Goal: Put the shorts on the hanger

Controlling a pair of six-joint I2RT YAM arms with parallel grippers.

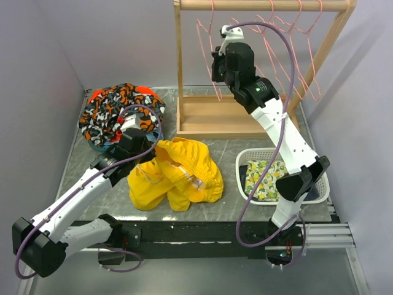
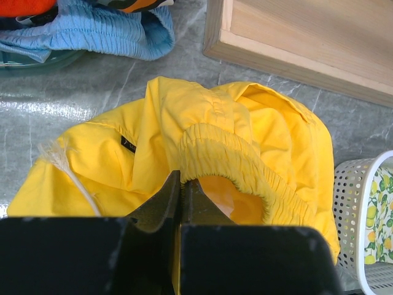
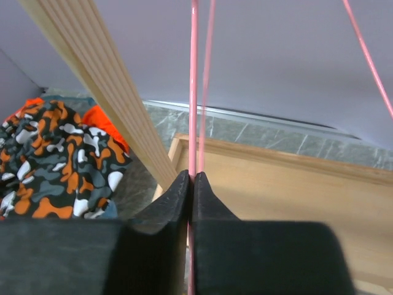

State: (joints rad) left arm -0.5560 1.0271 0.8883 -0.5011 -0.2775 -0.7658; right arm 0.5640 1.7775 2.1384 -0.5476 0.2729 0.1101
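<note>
The bright yellow shorts [image 1: 178, 175] lie bunched on the table in front of the rack; they fill the left wrist view [image 2: 245, 141], with a pale drawstring [image 2: 67, 169] at the left. My left gripper [image 2: 182, 184] is shut on the elastic waistband of the shorts. Several pink wire hangers [image 1: 288, 55] hang from the wooden rail. My right gripper [image 3: 191, 179] is raised at the rack's left end and is shut on the thin pink wire of the hanger [image 3: 194, 92].
A wooden rack [image 1: 221, 117] with a tray base stands at the back. A black, orange and white garment [image 1: 116, 114] lies in a bowl at back left. A white basket [image 1: 319, 190] holds a lemon-print cloth [image 1: 264, 178] at right.
</note>
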